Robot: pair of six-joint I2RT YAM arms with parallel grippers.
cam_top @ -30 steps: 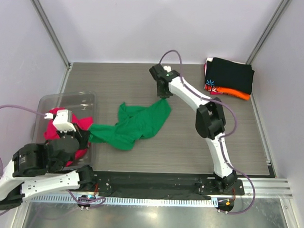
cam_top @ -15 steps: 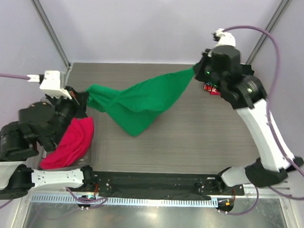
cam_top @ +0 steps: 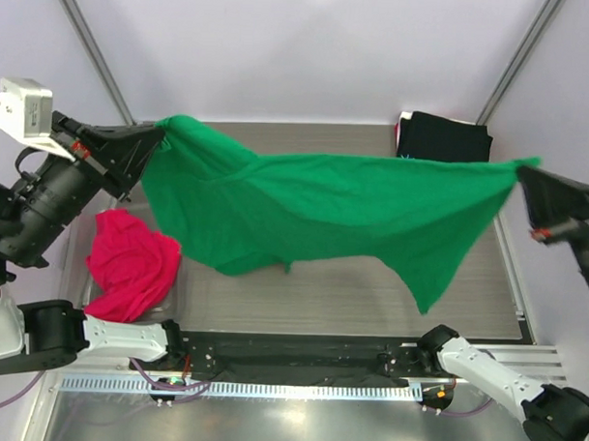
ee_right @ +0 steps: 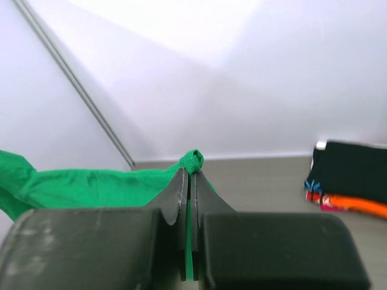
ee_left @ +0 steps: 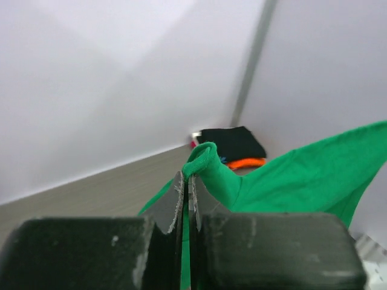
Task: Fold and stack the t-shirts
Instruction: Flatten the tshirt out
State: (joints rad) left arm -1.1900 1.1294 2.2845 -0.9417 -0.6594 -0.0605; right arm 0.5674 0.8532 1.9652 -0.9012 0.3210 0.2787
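Observation:
The bright green t-shirt (cam_top: 324,217) hangs stretched in the air between both grippers, high above the table. My left gripper (cam_top: 160,129) is shut on its left corner, seen in the left wrist view (ee_left: 186,181). My right gripper (cam_top: 522,168) is shut on its right corner, seen in the right wrist view (ee_right: 189,175). The magenta-pink t-shirt (cam_top: 130,265) lies crumpled in a clear bin at the left. The folded black t-shirt (cam_top: 444,139) tops a stack at the back right, over the orange t-shirt (ee_right: 357,205) and the red-patterned t-shirt (ee_right: 312,194).
Grey wood-grain table (cam_top: 340,295) with pale walls on three sides. A metal rail (cam_top: 298,387) runs along the near edge. The clear bin's edge is barely visible around the pink shirt.
Both arms have risen and spread apart, lifting the green t-shirt off the table and stretching it out wide in the air.

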